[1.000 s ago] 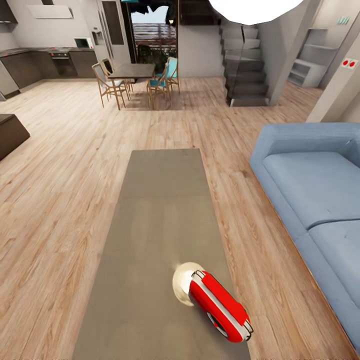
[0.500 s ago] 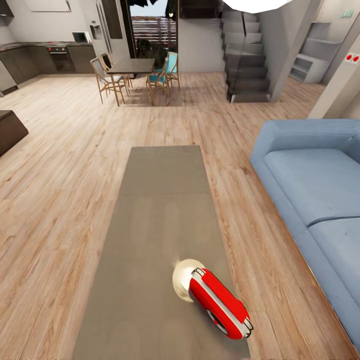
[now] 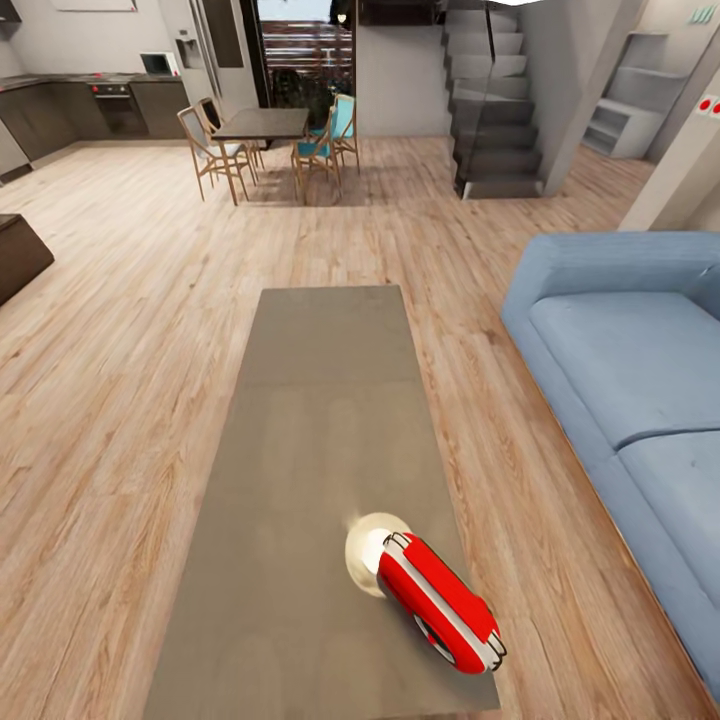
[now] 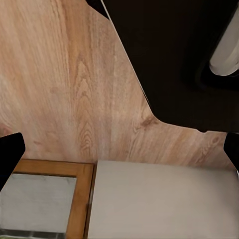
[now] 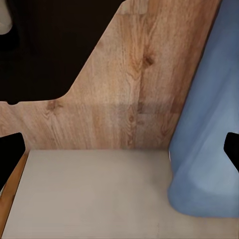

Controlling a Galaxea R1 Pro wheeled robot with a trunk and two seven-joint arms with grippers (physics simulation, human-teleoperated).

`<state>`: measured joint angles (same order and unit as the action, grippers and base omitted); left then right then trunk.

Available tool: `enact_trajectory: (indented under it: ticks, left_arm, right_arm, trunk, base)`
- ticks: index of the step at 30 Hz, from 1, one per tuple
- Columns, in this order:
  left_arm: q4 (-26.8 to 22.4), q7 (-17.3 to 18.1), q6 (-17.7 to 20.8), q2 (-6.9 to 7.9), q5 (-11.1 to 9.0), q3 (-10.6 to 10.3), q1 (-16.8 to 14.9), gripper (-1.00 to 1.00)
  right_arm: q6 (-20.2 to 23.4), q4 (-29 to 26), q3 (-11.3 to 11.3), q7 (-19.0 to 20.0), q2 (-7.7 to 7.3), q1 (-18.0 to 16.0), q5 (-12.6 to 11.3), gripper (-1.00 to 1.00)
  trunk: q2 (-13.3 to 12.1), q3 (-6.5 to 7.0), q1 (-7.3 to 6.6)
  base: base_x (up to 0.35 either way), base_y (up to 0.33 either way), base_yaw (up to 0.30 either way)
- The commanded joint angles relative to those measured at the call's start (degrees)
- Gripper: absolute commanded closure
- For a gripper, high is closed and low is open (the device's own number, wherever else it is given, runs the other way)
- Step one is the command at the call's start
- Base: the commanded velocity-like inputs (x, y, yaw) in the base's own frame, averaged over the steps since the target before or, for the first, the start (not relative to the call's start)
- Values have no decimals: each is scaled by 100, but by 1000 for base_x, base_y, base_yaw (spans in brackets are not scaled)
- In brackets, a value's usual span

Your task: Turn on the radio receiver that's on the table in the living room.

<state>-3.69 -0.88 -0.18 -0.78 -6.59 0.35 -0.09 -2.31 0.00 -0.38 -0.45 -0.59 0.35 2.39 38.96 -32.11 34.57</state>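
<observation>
The red radio receiver (image 3: 440, 602) with white sides lies on the long grey-taupe table (image 3: 310, 420), near its front right corner, its dial face turned toward the table's near end. A bright glare spot sits on the tabletop just behind it. In the left wrist view my left gripper (image 4: 119, 152) is open, its black fingertips (image 4: 10, 154) at the frame's edges, over wood floor and a pale surface. In the right wrist view my right gripper (image 5: 119, 149) is open too, its fingertips (image 5: 10, 152) wide apart, beside blue upholstery. Nothing is held by either one.
A long blue sofa (image 3: 625, 370) runs along the table's right side with a strip of floor between. A dark low cabinet (image 3: 20, 255) stands at the left. Far back are a dark dining table (image 3: 262, 124) with chairs, a kitchen and stairs (image 3: 495, 130).
The whole head picture has shifted: the white lamp has slid out at the top and the far room sits higher, so the camera moved. The radio lies unmoved on the table.
</observation>
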Motion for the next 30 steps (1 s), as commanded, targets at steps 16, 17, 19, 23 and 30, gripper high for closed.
enact_trajectory:
  ticks: [16,17,19,23,30]
  left_arm:
    - [0,0,-3,-1,0,-4,0,-100]
    - [0,0,-2,-1,0,-3,0,-100]
    - [0,0,-2,-1,0,-3,0,-100]
    - [0,0,-2,-1,0,-3,0,-100]
    - [0,0,-1,-1,0,-1,0,-100]
  right_arm:
    - [-6,0,5,4,-9,0,7,-100]
    - [-6,0,6,5,-11,0,7,-100]
    - [-6,0,9,9,-15,0,7,-100]
    - [-12,0,14,28,-19,0,7,-100]
    - [-13,0,20,35,-14,0,7,-100]
  trunk:
    - [0,-7,0]
    - [0,-7,0]
    - [0,-7,0]
    - [0,-7,0]
    - [0,-7,0]
  base:
    - [0,0,0]
    - [0,0,0]
    - [0,0,0]
    - [0,0,0]
    - [0,0,0]
